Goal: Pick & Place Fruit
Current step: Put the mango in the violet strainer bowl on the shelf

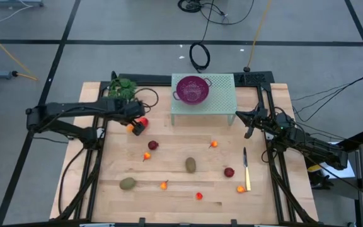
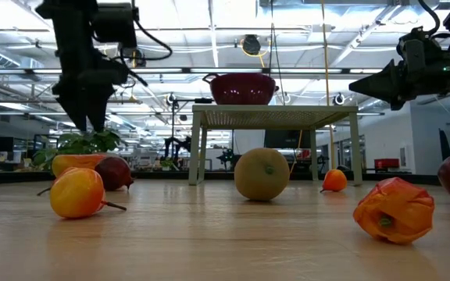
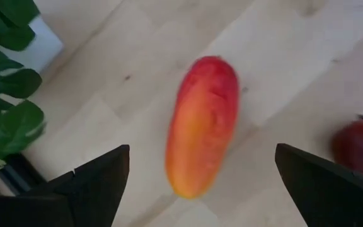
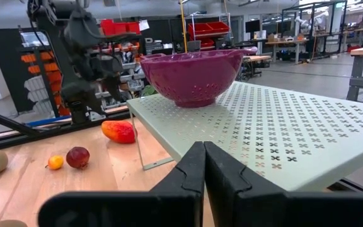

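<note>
We are seeing a long oval fruit, red at one end and orange-yellow at the other, lying on the wooden table at the far left, beside a green plant. Our left gripper is hanging above it with the fingers wide apart, and the fruit is lying free between them. A dark red ball is lying near the fruit. Two brown-green ovals and small orange pieces are lying well apart over the middle, with open wood between them. A knife is lying at the right. Our right gripper is waiting with fingers pressed together beside the pale green stand, which is carrying a purple bowl.
</note>
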`<act>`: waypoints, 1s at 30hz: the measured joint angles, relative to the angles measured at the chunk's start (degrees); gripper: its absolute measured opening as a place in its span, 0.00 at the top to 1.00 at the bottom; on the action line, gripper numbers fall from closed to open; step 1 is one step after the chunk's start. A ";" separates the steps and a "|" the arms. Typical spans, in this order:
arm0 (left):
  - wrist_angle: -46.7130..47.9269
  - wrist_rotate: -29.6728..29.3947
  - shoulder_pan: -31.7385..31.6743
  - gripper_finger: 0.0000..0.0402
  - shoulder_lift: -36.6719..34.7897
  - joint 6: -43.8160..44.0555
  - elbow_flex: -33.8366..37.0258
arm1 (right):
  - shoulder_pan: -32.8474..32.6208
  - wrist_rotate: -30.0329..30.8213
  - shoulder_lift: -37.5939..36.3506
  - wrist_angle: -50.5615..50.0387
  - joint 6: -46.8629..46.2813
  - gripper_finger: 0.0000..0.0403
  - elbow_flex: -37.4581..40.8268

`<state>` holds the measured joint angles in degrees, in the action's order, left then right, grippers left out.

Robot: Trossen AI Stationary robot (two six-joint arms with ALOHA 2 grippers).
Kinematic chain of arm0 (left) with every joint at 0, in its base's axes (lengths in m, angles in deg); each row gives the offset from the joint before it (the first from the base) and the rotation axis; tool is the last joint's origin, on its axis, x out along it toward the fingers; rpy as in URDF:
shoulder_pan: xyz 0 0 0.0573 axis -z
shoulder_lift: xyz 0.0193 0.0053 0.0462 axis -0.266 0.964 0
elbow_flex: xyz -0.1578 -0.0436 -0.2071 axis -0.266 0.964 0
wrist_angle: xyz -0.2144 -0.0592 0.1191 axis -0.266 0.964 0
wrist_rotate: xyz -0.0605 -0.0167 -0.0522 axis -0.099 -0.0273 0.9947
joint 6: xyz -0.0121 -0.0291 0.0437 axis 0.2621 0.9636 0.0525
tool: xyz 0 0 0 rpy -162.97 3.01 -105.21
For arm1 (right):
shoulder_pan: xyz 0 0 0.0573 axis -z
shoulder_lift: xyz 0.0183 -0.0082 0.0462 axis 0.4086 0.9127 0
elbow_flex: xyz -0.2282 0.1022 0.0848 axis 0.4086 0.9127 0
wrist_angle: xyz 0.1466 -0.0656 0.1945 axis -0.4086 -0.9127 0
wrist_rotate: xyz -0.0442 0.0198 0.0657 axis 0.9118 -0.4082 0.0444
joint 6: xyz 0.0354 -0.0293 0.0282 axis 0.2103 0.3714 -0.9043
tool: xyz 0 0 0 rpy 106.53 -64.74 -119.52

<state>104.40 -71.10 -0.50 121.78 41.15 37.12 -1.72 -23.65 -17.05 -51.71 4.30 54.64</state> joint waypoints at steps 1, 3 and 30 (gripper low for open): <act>-0.03 -0.28 -0.22 0.02 0.96 -0.35 0.00 | 0.00 0.00 0.00 -0.08 -0.02 1.00 -0.01; -0.10 -0.27 -0.65 0.02 2.65 -1.00 0.00 | 0.00 -0.01 0.00 -0.08 -0.07 1.00 -0.02; -5.67 4.33 -6.25 0.02 7.58 -8.42 6.17 | 0.00 0.00 0.00 -0.10 -0.08 1.00 -0.02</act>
<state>98.74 -66.78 -6.75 129.36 32.73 43.29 -1.72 -23.65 -17.04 -51.81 4.23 54.62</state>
